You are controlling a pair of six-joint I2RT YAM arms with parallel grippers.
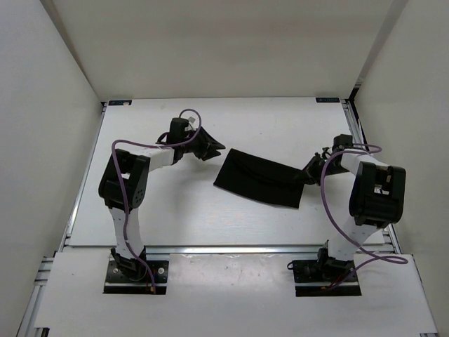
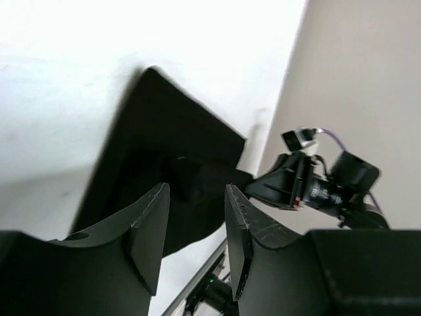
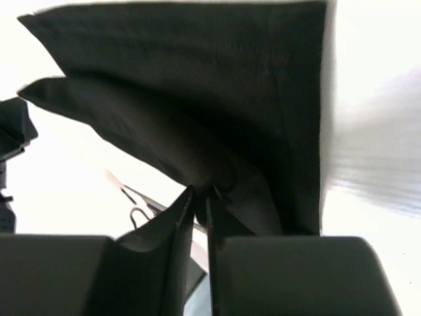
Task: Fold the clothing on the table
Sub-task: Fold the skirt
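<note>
Bolted nearest of all, on the camera's side of the clothing point(image 1: 258, 179), stand the left arm's base point(image 1: 137, 274) and the right arm's base point(image 1: 326, 270), with the silver rail point(image 1: 231, 248) just past them. Beyond the rail the white table point(image 1: 175, 210) bears the clothing, a black, roughly rectangular piece lying in flat layers (one fold shows over another from the right wrist), turned so its left end sits farther off than its right. At the clothing's right end is the right gripper point(image 3: 200, 192): its fingers stand only a thin slit apart with a bunched edge of fabric at their tips, and I cannot tell whether they pinch it. Off the clothing's far left corner, near it but apart, the left gripper point(image 2: 196, 194) hangs with its fingers spread and nothing between them. Farther than the clothing, black marks point(image 1: 119, 102) sit at the table's far corners
</note>
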